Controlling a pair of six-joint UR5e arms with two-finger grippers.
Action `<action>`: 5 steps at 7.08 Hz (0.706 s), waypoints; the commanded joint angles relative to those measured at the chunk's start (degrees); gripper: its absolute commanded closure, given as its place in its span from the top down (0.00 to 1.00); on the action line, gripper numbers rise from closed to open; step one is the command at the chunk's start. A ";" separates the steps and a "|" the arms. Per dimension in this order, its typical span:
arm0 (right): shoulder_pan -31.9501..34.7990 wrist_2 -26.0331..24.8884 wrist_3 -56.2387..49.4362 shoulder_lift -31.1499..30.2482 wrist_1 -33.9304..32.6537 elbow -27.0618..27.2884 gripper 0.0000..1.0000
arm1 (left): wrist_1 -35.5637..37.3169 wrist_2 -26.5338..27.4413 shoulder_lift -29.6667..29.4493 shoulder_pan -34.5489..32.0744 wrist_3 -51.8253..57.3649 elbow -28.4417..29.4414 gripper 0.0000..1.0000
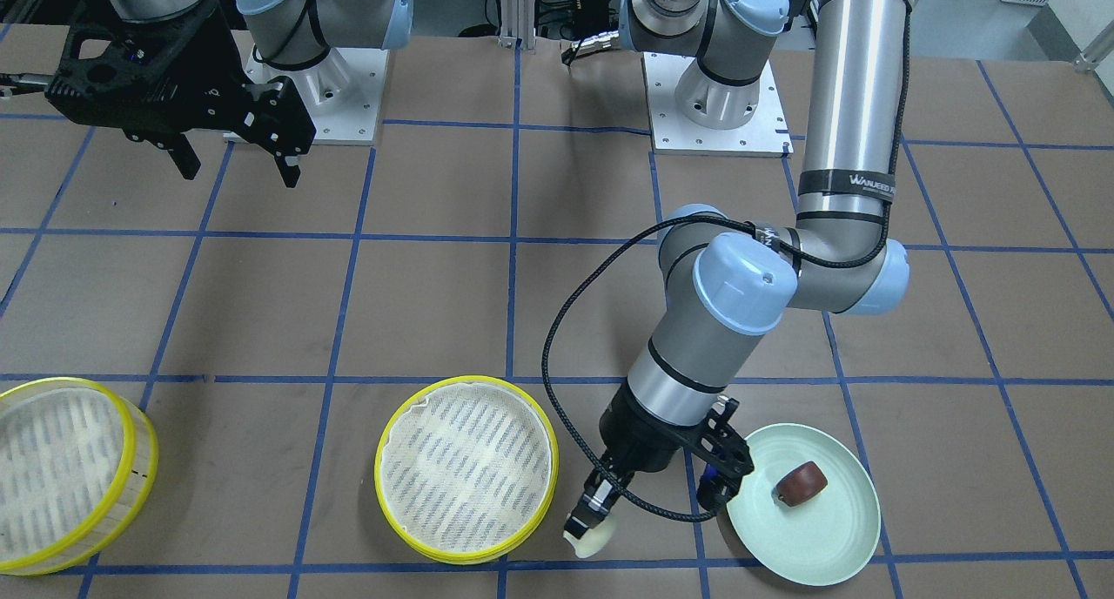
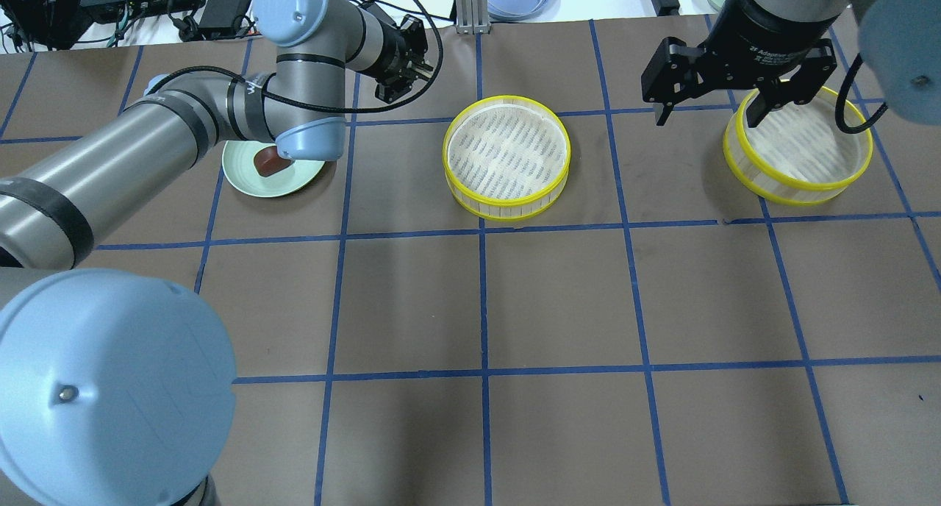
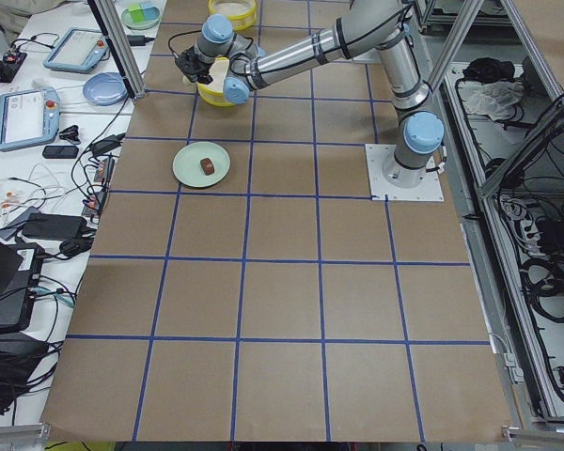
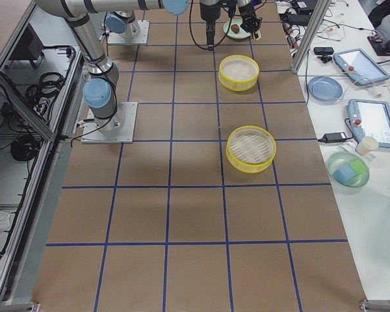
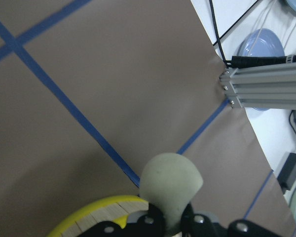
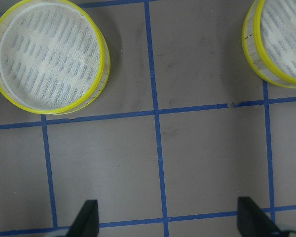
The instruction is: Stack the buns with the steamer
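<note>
The left gripper point(image 1: 599, 519), jaws clamped on the cream-white bun point(image 1: 593, 542), was poised over bare table between the pale green plate point(image 1: 814, 542) and the middle steamer tier point(image 1: 466, 468); in the front-facing view the plate lay to its right and the tier just to its left, with the bun just outside the yellow rim. The dark reddish-brown bun point(image 1: 801, 484) lay on the plate; the second tier point(image 1: 61, 477) stood well apart at the far left of that view. The right gripper point(image 1: 237, 165), jaws apart and holding nothing, hung high above the table near the robot's base. The step in hand, as judged, was carrying the pale bun into the middle tier. To do it well, the bun probably had to clear the rim before crossing, travel to the middle of the mesh, and come down almost to the lining before the jaws parted; a release from height or near the wall risked a roll, or a bun leaning on the side, which could hinder seating the second tier on top.
</note>
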 commanded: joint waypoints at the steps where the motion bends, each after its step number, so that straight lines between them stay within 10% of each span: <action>1: -0.16 0.05 -0.41 0.09 0.05 0.05 1.00 | 4.19 -2.51 -1.13 -3.79 -7.95 -3.47 0.00; 4: -0.16 0.05 -0.32 0.09 0.05 0.05 1.00 | 5.08 -2.69 -1.13 -5.13 -13.07 -5.43 0.92; 5: -0.16 0.05 -0.32 0.09 0.05 0.05 1.00 | 4.99 -2.69 -0.96 -5.04 -12.72 -5.26 1.00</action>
